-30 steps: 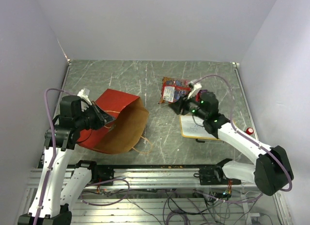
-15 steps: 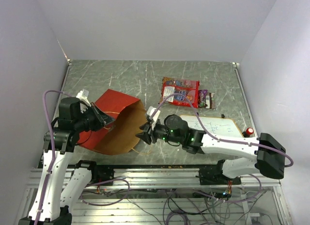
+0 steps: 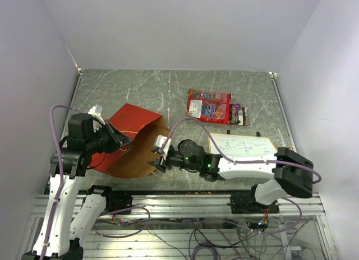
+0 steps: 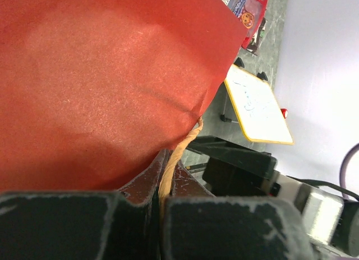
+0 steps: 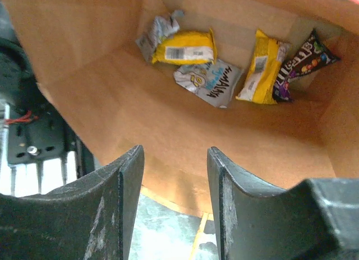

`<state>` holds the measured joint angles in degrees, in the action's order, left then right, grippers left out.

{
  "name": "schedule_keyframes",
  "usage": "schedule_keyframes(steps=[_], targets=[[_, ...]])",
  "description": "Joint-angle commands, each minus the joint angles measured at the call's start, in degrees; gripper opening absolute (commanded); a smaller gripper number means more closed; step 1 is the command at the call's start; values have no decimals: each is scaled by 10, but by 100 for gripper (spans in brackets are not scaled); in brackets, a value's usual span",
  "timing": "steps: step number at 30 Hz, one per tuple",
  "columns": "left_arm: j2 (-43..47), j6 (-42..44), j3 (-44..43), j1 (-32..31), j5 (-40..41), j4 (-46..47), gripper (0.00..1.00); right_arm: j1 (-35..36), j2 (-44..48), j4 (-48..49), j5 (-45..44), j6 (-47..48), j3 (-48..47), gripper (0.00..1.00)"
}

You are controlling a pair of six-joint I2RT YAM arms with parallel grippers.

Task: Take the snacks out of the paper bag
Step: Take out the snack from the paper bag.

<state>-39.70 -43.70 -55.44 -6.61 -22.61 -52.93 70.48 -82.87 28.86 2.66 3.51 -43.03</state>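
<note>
Five packets are seen deep inside the paper bag (image 3: 133,119) from the right wrist view: a small silver-grey packet, a yellow packet (image 5: 185,47), a pale blue-white packet (image 5: 208,82), a second yellow packet (image 5: 262,66) and a dark purple packet (image 5: 303,58). All are lying on the kraft lining near the closed end. The bag is laid on its side on the table (image 3: 140,86), mouth toward the right arm. The mouth's rim is pinched by the left gripper (image 4: 166,166), jaws closed tight on the paper by a twisted handle strand. The right gripper (image 5: 175,159) is held at the mouth, jaws partly apart, nothing between them. Outside the bag, a large red snack bag (image 3: 208,106) and a dark packet (image 3: 238,115) are lying just beside each other, beyond the white board (image 3: 244,147).
</note>
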Motion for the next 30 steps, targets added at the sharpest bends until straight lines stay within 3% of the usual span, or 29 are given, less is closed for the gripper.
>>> schedule_keyframes(steps=[1,7,17,30], targets=[[9,5,-8,-4,8,-12,7,1,-48,73,-17,46,1,49],[6,10,-14,-4,-12,4,7,2,-100,116,5,78,-14,50],[22,37,-42,-3,-42,48,7,-4,-247,239,-73,143,-100,60],[23,44,-39,-4,-28,67,7,-47,-405,356,-114,134,-187,67]])
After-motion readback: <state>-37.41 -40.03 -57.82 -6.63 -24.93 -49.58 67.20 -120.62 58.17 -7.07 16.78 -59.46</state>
